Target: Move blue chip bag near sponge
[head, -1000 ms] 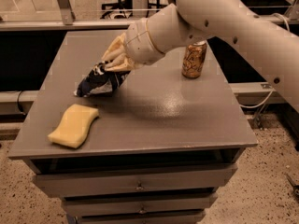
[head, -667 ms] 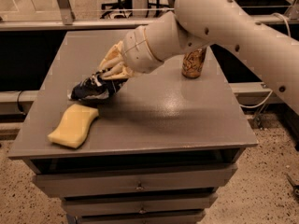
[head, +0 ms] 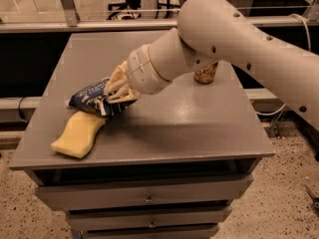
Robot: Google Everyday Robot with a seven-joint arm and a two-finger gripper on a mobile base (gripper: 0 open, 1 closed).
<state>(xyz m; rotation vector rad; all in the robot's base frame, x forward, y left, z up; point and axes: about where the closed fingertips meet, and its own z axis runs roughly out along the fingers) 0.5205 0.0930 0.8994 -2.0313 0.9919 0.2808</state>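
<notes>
Standing next to this thing right now. The big change over the last second: the arm has swung down and to the left, taking the blue chip bag along. A moment ago the bag hung clear of the sponge with bare desk between them. Now its lower edge sits right at the sponge's upper end, touching it or slightly overlapping it as far as I can tell. The sponge itself hasn't budged, and neither has the can.

So for the task I'd say the "near" part is pretty much there. What's left, by my guess, is just letting go. The end effector is already opening at the bag's right side with its pale fingers moving apart on the foil. I honestly can't tell if the bag is resting on the desk or held just off it.

Headcount, biggest first:
- one grey desk
- one arm
- one pale yellow sponge, near the front left corner
- one blue chip bag, just behind the sponge
- one gold-brown can, well apart at the back right, half hidden by the arm
- one end effector
</notes>
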